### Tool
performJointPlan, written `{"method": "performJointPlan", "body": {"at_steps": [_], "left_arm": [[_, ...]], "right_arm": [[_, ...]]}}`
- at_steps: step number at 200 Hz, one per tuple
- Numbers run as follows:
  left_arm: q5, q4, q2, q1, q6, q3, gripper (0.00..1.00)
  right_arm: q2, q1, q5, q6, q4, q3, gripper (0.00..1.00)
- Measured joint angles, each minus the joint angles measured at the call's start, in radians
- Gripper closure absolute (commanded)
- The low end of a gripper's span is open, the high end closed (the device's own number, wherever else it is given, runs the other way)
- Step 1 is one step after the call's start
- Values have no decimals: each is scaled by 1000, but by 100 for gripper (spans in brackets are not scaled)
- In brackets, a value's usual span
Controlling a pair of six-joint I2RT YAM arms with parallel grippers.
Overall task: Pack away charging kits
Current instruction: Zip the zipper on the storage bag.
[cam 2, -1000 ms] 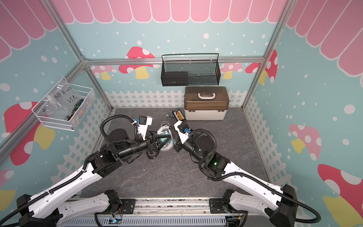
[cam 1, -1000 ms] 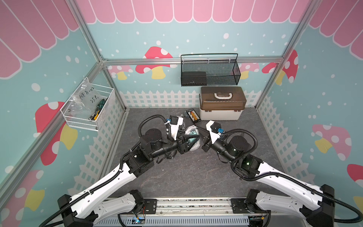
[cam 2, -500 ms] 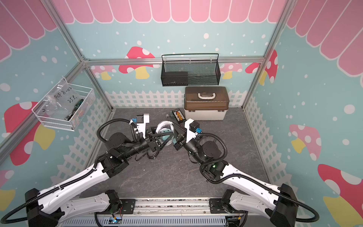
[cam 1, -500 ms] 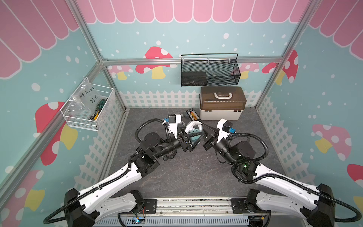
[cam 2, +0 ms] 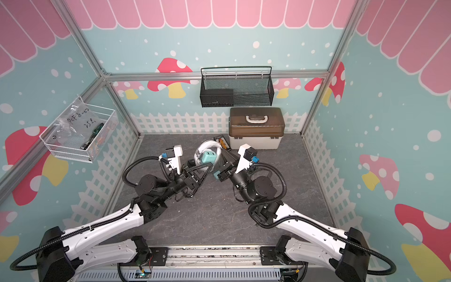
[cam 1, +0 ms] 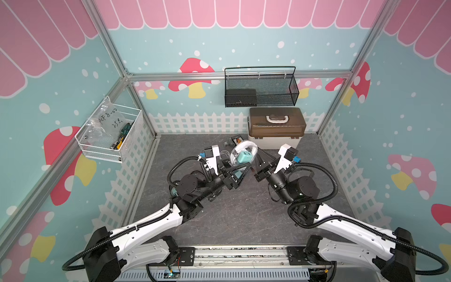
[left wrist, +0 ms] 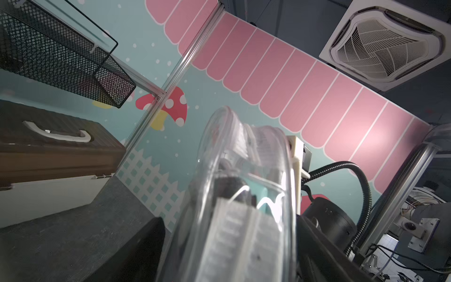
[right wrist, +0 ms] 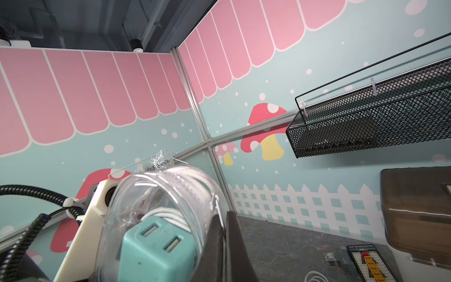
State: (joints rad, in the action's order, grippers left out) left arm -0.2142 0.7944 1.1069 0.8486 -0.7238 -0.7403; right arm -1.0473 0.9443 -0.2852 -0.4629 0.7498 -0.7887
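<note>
Change from a second ago: both arms are up and pushed toward the far side, and the clear round plastic case (cam 1: 253,156) that already hung between them now hangs a little higher in the air above the dark grey stone-look table (cam 1: 231,219). Inside it are one teal cube plug adapter (cam 1: 244,158) and a white coiled cable (cam 1: 249,146), so this charging kit is cased and off the table, mid scene, just near of the white box with brown lid (cam 1: 277,127). The right gripper (cam 1: 259,158) is clamped tight on the case's thin clear rim; right wrist view shows its black fingers (right wrist: 219,244) pinched together over the plastic. The left gripper (cam 1: 240,172) has its jaws spread wider than a second ago, one on each side of the case in the left wrist view; can't tell whether they press it or stand free. Reads as a handover to the right arm. A second teal cube (cam 2: 216,175) shows low between the two grippers in a top view, probably a kit not packed yet. The flat black board with orange connectors (cam 1: 236,140) lies on the table by the box. Box lid is shut, the black wire mesh basket (cam 1: 261,90) on the far wall is open on top, so the case likely goes there or the lid gets opened first
</note>
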Motion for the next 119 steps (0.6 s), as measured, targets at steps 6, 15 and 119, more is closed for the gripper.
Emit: {"method": "performJointPlan", "body": {"at_steps": [6,15,119], "left_arm": [[10,21,8,6,0,0,15],[23,59,24,16,0,1,16],[163,212,116,30,26,5,46]], "right_arm": [[-8,0,-5,-8,3,-5,100],[-21,1,-14,-22,8,-13,100],[-45,6,-55,-119,26,-18,100]]}}
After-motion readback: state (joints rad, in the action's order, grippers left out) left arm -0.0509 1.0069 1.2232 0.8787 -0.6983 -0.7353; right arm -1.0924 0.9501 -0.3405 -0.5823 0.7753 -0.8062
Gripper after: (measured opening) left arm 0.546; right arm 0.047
